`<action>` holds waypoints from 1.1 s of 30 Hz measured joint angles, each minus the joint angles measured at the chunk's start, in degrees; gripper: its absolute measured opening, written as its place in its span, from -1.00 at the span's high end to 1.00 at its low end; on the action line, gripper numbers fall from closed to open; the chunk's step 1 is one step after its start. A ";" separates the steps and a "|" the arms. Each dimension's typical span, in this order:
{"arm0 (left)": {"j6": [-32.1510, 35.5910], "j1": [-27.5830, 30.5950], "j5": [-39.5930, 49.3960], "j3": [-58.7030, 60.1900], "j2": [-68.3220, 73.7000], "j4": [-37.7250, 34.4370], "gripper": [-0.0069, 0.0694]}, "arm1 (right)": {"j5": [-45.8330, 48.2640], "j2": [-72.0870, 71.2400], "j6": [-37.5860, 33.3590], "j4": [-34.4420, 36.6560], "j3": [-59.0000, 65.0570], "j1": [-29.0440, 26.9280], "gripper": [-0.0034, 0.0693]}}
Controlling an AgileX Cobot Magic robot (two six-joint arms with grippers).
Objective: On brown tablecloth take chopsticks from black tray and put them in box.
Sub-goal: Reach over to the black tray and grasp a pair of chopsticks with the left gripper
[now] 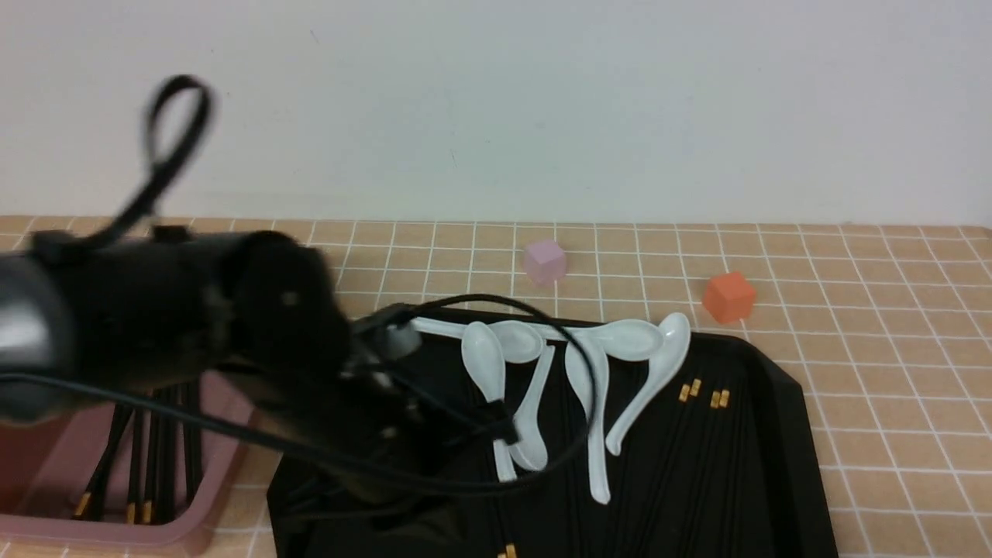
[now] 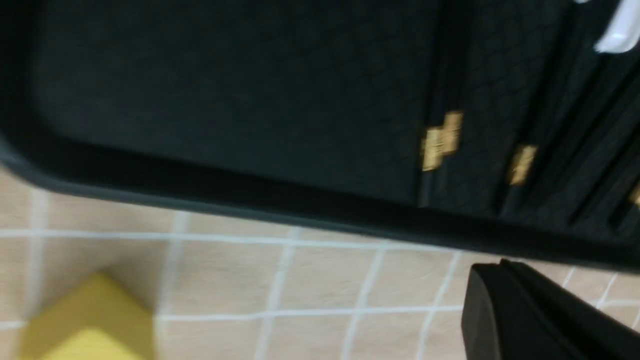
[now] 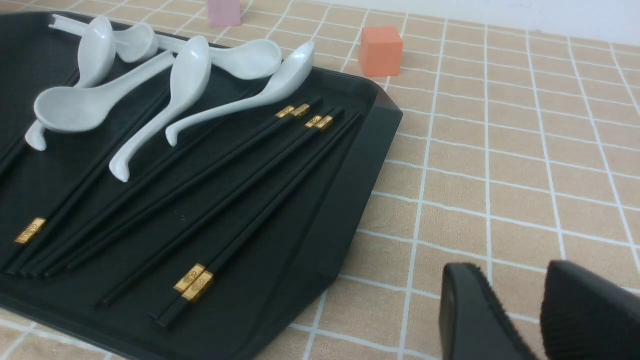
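1. Front view: the brown tablecloth [image 1: 891,325] covers the counter from the wall to the near edge.
2. The black tray [image 1: 783,434] lies on the cloth, centre-right, just beside the box.
3. The left arm [image 1: 155,325], blurred, reaches over the tray's left part. Its wrist view shows only one black finger [image 2: 525,310] above the cloth by the tray rim, so I cannot tell how its jaws stand.
4. The box [image 1: 101,533] sits at the near left, with several chopsticks [image 1: 147,457] leaning inside.
5. More chopsticks lie in a loose fan on the tray floor, some under white spoons [image 1: 597,403].
6. The right arm's fingers [image 3: 475,315] hang over bare cloth beside the tray, jaws parted and empty.
7. A pink cube [image 1: 545,262] and an orange cube [image 1: 728,296] stand beyond the tray. A yellow block [image 2: 85,325] rests on the cloth near the tray's rim.
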 joint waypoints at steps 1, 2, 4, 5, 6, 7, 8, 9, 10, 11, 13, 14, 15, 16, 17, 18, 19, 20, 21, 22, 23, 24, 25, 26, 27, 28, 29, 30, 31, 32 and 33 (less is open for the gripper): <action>-2.67 -1.23 0.00 -1.01 0.94 1.84 0.81 | 0.00 0.00 0.00 0.00 0.00 0.00 0.25; -4.64 -2.34 0.00 -1.92 1.74 3.14 0.78 | 0.00 0.00 0.00 0.00 0.00 0.00 0.25; -8.11 -3.73 -0.17 -3.01 2.84 5.90 0.68 | 0.00 0.00 0.00 0.00 0.00 0.00 0.25; -9.31 -4.25 -0.14 -3.43 3.37 6.97 0.66 | 0.00 0.00 0.00 0.00 0.00 0.00 0.25; -12.02 -5.41 -0.19 -4.43 4.63 9.57 0.55 | 0.00 0.00 0.00 0.00 0.00 0.00 0.25; -13.40 -5.77 -0.19 -5.04 5.40 10.60 0.49 | 0.00 0.00 0.00 0.00 0.00 0.00 0.25; -15.18 -6.29 -0.05 -6.15 6.66 12.53 0.40 | 0.00 0.00 0.00 0.00 0.00 0.00 0.25; -16.63 -6.66 0.06 -7.52 8.01 14.51 0.29 | 0.00 0.00 0.00 0.00 0.00 0.00 0.25; -17.61 -6.85 0.22 -8.93 9.22 15.69 0.23 | 0.00 0.00 0.00 0.00 0.00 0.00 0.25; -18.13 -6.91 0.57 -9.92 9.99 16.12 0.19 | 0.00 0.00 0.00 0.00 0.00 0.00 0.25; -19.58 -6.96 2.78 -14.27 13.10 18.69 0.11 | 0.00 0.00 0.00 0.00 0.00 0.00 0.25; -19.76 -6.96 4.49 -16.84 14.51 19.44 0.10 | 0.00 0.00 0.00 0.00 0.00 0.00 0.25; -19.89 -7.03 6.13 -18.05 15.61 19.85 0.10 | 0.00 0.00 0.00 0.00 0.00 0.00 0.25; -19.94 -7.03 7.45 -19.55 16.70 20.33 0.09 | 0.00 0.00 0.00 0.00 0.00 0.00 0.25; -20.00 -7.17 9.72 -21.17 17.99 20.65 0.09 | 0.00 0.00 0.00 0.00 0.00 0.00 0.25; -20.13 -7.29 11.92 -22.47 19.23 20.93 0.08 | 0.00 0.00 0.00 0.00 0.00 0.00 0.25; -20.36 -7.46 14.02 -23.57 20.69 21.21 0.08 | 0.00 0.00 0.00 0.00 0.00 0.00 0.25; -20.37 -7.52 14.55 -23.96 21.40 21.20 0.08 | 0.00 0.00 0.00 0.00 0.00 0.00 0.25; -20.37 -7.59 14.78 -24.18 21.86 21.27 0.08 | 0.00 0.00 0.00 0.00 0.00 0.00 0.25; -20.54 -7.70 15.04 -24.82 23.60 21.21 0.08 | 0.00 0.00 0.00 0.00 0.00 0.00 0.25; -20.54 -7.76 14.74 -24.98 24.57 21.14 0.08 | 0.00 0.00 0.00 0.00 0.00 0.00 0.25; -20.56 -7.76 14.11 -25.11 25.70 21.07 0.08 | 0.00 0.00 0.00 0.00 0.00 0.00 0.25; -20.56 -7.76 13.83 -25.12 26.28 20.99 0.08 | 0.00 0.00 0.00 0.00 0.00 0.00 0.25; -20.56 -7.76 13.33 -25.12 26.83 20.99 0.08 | 0.00 0.00 0.00 0.00 0.00 0.00 0.25; -20.56 -7.76 13.27 -25.12 27.38 20.99 0.08 | 0.00 0.00 0.00 0.00 0.00 0.00 0.25; -20.56 -7.76 13.27 -25.12 27.38 20.99 0.08 | 0.00 0.00 0.00 0.00 0.00 0.00 0.25; -20.61 -7.76 13.15 -25.12 27.95 20.99 0.08 | 0.00 0.00 0.00 0.00 0.00 0.00 0.25; -20.61 -7.76 13.03 -25.17 28.28 20.99 0.08 | 0.00 0.00 0.00 0.00 0.00 0.00 0.25; -20.61 -7.76 12.97 -25.30 28.42 20.99 0.08 | 0.00 0.00 0.00 0.00 0.00 0.00 0.25; -20.61 -7.76 12.92 -25.53 28.55 21.05 0.08 | 0.00 0.00 0.00 0.00 0.00 0.00 0.25; -20.61 -7.76 12.92 -25.63 28.62 21.12 0.08 | 0.00 0.00 0.00 0.00 0.00 0.00 0.25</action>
